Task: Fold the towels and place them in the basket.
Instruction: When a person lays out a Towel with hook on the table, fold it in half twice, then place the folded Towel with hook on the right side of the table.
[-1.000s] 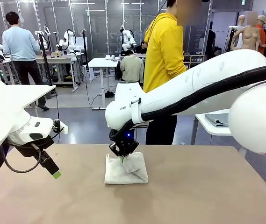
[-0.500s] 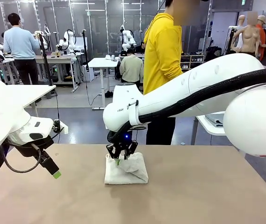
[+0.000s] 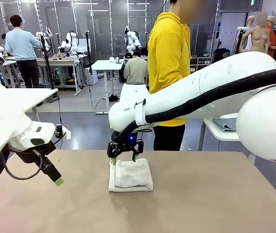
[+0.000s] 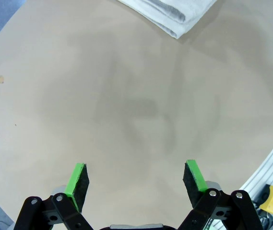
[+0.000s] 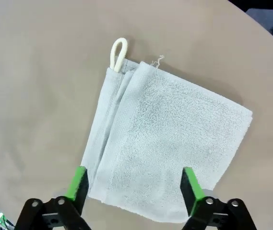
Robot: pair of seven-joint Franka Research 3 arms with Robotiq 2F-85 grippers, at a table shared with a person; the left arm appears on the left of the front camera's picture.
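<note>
Toward the far middle of the table [image 3: 201, 204], a cream-white towel [image 3: 131, 174] lies folded into a flat, roughly square pad, its layered edges stacked along one side and its corner loop [image 5: 119, 53] sticking out past one corner onto the bare tabletop. Bare tan surface runs all round it: wide on the near side and to both sides, narrower toward the far edge, where a person in a yellow hoodie [image 3: 169, 63] stands.

The right gripper [image 3: 124, 151] hangs over the towel's far left part, pointing down. In the right wrist view its green pads [image 5: 81, 179] are spread wide with the towel below and nothing between them; whether the tips touch the cloth cannot be told.

The left gripper [image 3: 55, 178] hangs well apart, above the near left of the table. Its fingers [image 4: 80, 177] are likewise spread and hold nothing. Only bare table lies beneath them, and the towel's folded corner [image 4: 167, 14] lies far ahead.
</note>
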